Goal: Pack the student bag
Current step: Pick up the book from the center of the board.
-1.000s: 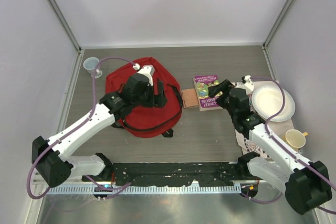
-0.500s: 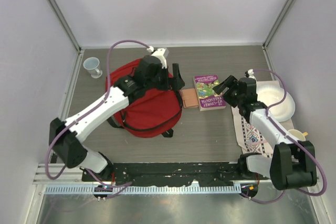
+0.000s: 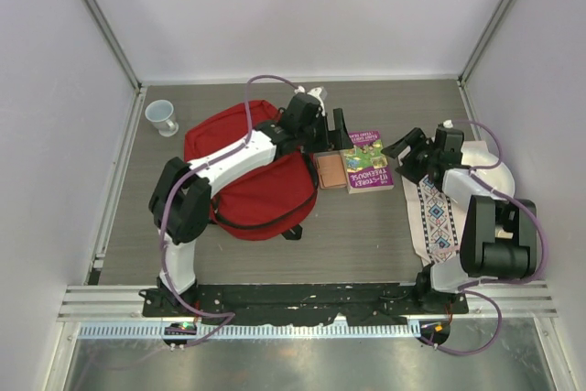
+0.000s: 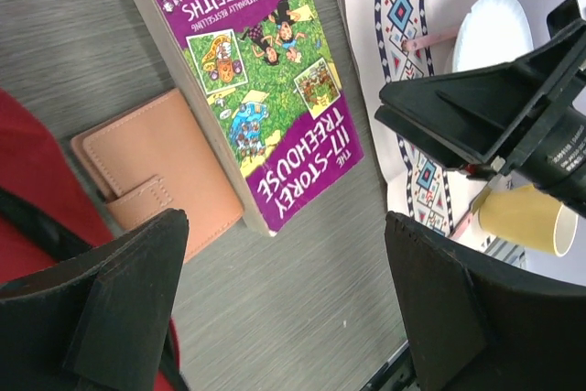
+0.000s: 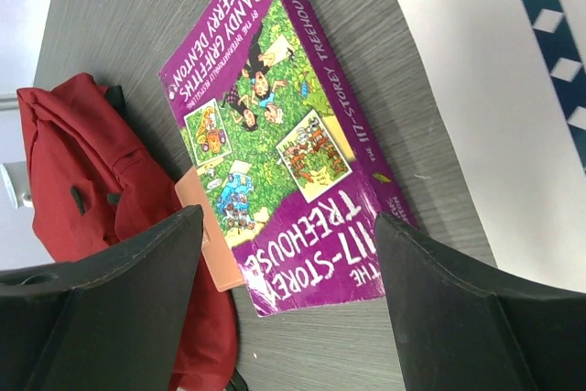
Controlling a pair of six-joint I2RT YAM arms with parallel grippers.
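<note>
Hovering spread wide and holding nothing, the left fingers (image 4: 119,304) and right fingers (image 5: 110,295) flank the purple book (image 3: 364,162) on the worktop (image 3: 366,226), the red student bag (image 3: 247,185) lying just beyond the tan wallet (image 3: 330,172) beside that book.

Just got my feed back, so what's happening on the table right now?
Both arms are stretched toward the purple book, which lies flat on the table between the red backpack and the patterned cloth. The left gripper hangs near it on the backpack side, the right gripper on the cloth side. Both are open and hold nothing. A tan wallet lies right beside the book. Neither item is in the bag yet.
</note>
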